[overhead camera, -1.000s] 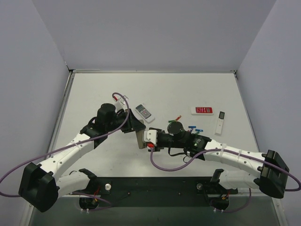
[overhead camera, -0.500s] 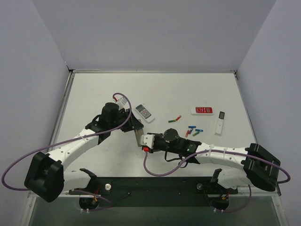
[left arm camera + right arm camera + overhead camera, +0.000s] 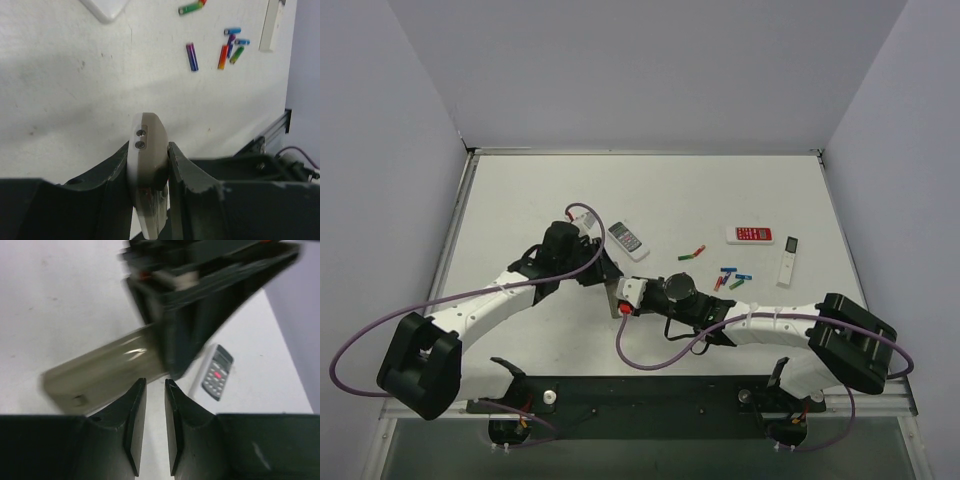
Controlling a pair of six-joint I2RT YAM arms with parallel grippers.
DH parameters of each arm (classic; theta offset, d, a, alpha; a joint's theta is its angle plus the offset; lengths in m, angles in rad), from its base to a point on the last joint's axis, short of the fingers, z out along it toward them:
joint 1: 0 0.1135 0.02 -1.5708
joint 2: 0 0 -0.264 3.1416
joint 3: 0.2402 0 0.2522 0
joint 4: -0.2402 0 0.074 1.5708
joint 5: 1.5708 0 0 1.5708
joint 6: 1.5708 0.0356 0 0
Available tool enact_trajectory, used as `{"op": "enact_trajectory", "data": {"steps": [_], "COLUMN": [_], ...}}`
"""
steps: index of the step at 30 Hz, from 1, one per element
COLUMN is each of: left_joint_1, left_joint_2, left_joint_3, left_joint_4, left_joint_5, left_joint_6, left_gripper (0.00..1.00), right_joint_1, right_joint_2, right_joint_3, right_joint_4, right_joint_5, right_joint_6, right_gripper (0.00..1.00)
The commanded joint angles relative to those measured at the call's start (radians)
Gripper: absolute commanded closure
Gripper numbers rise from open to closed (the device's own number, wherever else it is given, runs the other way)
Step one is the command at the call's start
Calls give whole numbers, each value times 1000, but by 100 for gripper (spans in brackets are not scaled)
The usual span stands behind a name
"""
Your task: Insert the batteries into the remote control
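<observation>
Found left gripper clenched on remote control, held on edge, presumably to present its back for loading. Found right gripper narrowly parted, empty, just beside. Noted batteries loose at 1 o'clock, well apart.

We log remote control back tan-grey, edge paler | batteries: we count two purple-blue, one red-orange, one green-red, two blue, one green | flat remote red, pale buttons | slim remote white, dark tip | table white, faintly speckled | walls pale lavender-grey
</observation>
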Motion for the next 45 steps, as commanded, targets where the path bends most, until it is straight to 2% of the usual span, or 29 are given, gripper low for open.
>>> {"op": "enact_trajectory", "data": {"steps": [1,7,10,12,13,16,19,28,45], "left_joint_1": [-33,-30,-7,11,16,24,24,24,22], "left_joint_2": [-7,-10,-16,-25,-30,-41,-59,-110,-111], "left_joint_3": [11,13,9,2,2,9,9,22,29], "left_joint_4": [-103,-139,-120,-84,-74,-62,-48,-39,-15], "left_joint_5": [118,32,19,53,65,102,143,249,294], "left_joint_6": [7,25,15,10,7,15,16,2,-15], "left_gripper": [100,100,100,100,100,100,100,100,100], "right_joint_1": [-48,-60,-60,-60,-60,-60,-60,-54,-45], "right_joint_2": [10,18,-26,-74,-106,-163,-192,-195,-269], "right_joint_3": [16,16,4,-8,-14,-22,-27,24,42], "right_joint_4": [217,191,112,57,39,-50,-98,-201,-167], "right_joint_5": [81,47,-15,-83,-104,-196,-253,-325,-370], "right_joint_6": [27,45,79,105,111,131,136,98,130], "right_gripper": [83,83,78,67,56,40,35,36,37]}}
